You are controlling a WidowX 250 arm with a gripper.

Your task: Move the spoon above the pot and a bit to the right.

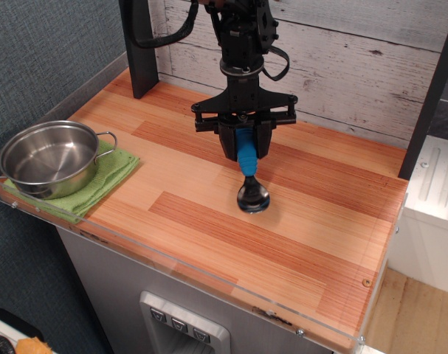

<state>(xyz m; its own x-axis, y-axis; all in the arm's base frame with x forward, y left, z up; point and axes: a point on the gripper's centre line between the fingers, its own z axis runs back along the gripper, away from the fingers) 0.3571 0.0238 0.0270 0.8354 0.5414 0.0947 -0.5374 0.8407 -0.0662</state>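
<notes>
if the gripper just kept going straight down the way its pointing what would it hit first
The gripper points down, holding the spoon bowl-down. The spoon's bowl would probably meet the wooden tabletop first; nothing else appears to lie under it, though its height above the wood is unclear.

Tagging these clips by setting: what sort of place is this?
Probably a mock kitchen counter: a wood-pattern worktop backed by a whitewashed plank wall, a pot on a green cloth, and a gripper holding a spoon.
</notes>
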